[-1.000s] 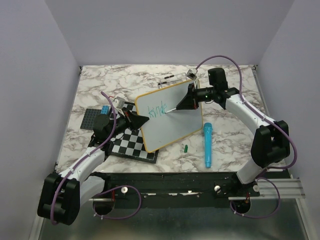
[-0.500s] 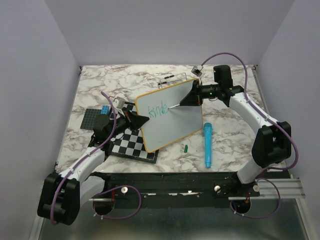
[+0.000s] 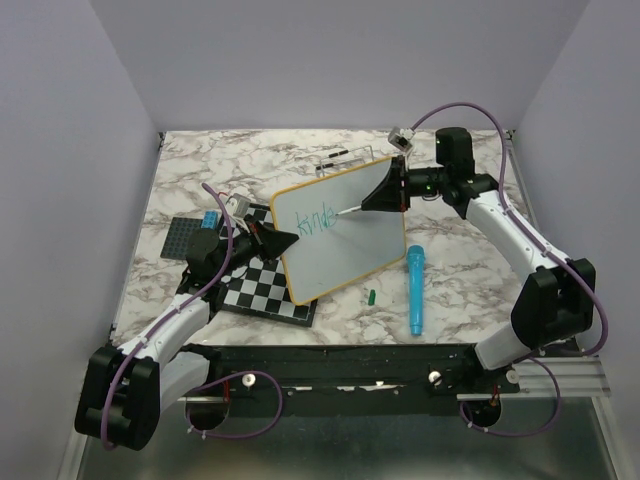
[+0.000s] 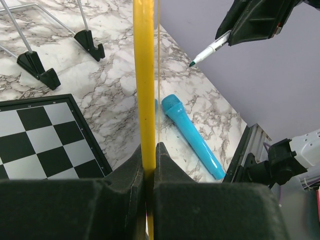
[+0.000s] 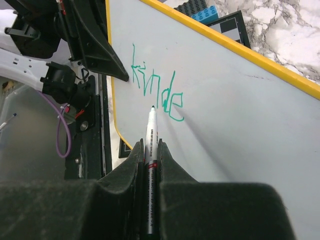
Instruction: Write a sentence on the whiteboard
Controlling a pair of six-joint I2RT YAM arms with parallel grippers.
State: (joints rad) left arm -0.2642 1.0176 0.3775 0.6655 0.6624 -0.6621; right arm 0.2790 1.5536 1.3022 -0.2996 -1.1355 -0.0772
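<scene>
The whiteboard (image 3: 350,240), glossy white with a yellow frame, stands tilted on edge mid-table. My left gripper (image 3: 283,241) is shut on its left frame edge (image 4: 146,75); in the left wrist view the jaws (image 4: 149,147) pinch the yellow rim. The sentence (image 3: 315,218) reads only "kinde" in green (image 5: 157,92). My right gripper (image 3: 378,198) is shut on a white marker (image 5: 151,135) with a green tip. The tip hovers just off the board (image 5: 240,115), beside the last letter, and the left wrist view shows the marker (image 4: 210,49) clear of the surface.
A blue cylinder (image 3: 413,290) and a small green cap (image 3: 370,296) lie on the marble right of the board. A black-and-white checkered board (image 3: 262,290) lies under the board's lower left. A dark brick plate (image 3: 188,235) sits left; a wire stand (image 3: 340,157) is behind.
My right arm has risen with the marker, taking the tip off the board. The lettering is unchanged. The left gripper and board have not moved.
</scene>
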